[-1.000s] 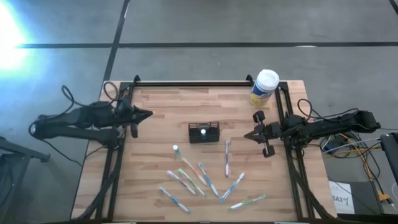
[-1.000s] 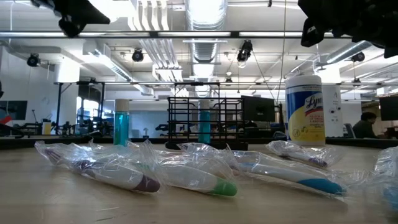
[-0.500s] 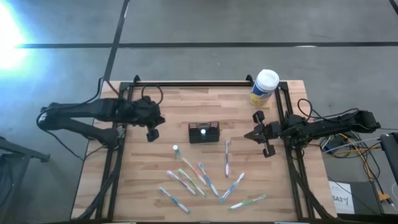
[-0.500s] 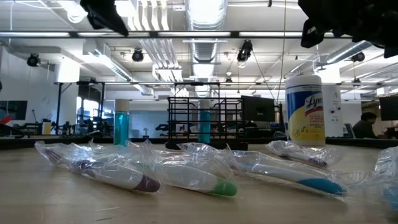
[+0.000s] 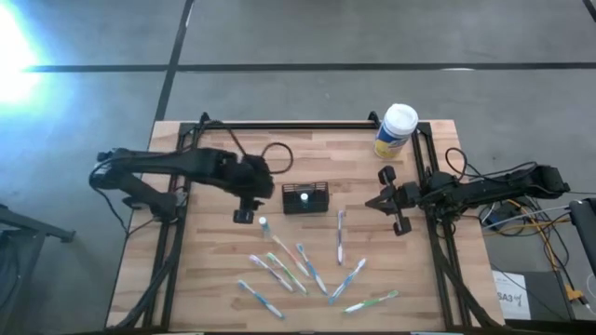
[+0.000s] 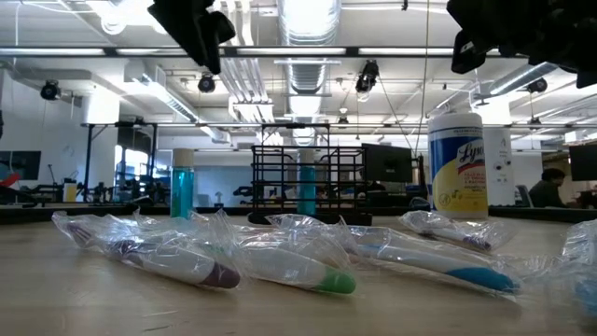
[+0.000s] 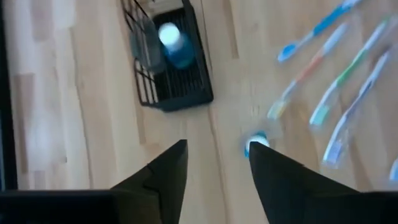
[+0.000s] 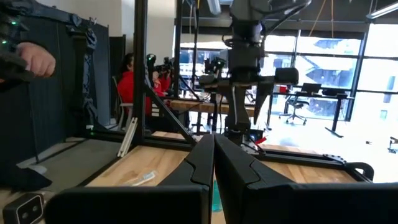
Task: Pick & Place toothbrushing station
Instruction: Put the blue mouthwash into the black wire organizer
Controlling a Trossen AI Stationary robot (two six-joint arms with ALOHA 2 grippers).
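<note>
The toothbrushing station (image 5: pixel 306 198), a small black wire-sided box standing upright near the middle of the table (image 5: pixel 223 279), looks light and stiff, with thin ribbed walls that would flex little but could slide on the smooth wood if nudged; a blue tube with a white cap (image 7: pixel 171 42) stands inside it and could tip if the box is tilted. My judgement is that the best hold is across the two long walls or over one top rim, jaws straddling the wire, not on the open slots. Nearest the left gripper (image 7: pixel 217 163), whose fingers stand parted, is a small white-capped bottle (image 7: pixel 255 144) on the wood just beside one fingertip. Just beyond that, ahead of the fingers, sits the station, close but not yet between them, with bare wood between. Farther off, to the side, lie the wrapped toothbrushes (image 5: pixel 307 270), one of them close to the station. Farthest away, across the station at the table's right edge, the right gripper (image 5: pixel 391 201) waits with its fingers pressed together, and the yellow canister (image 5: pixel 395 130) stands at the back corner.
</note>
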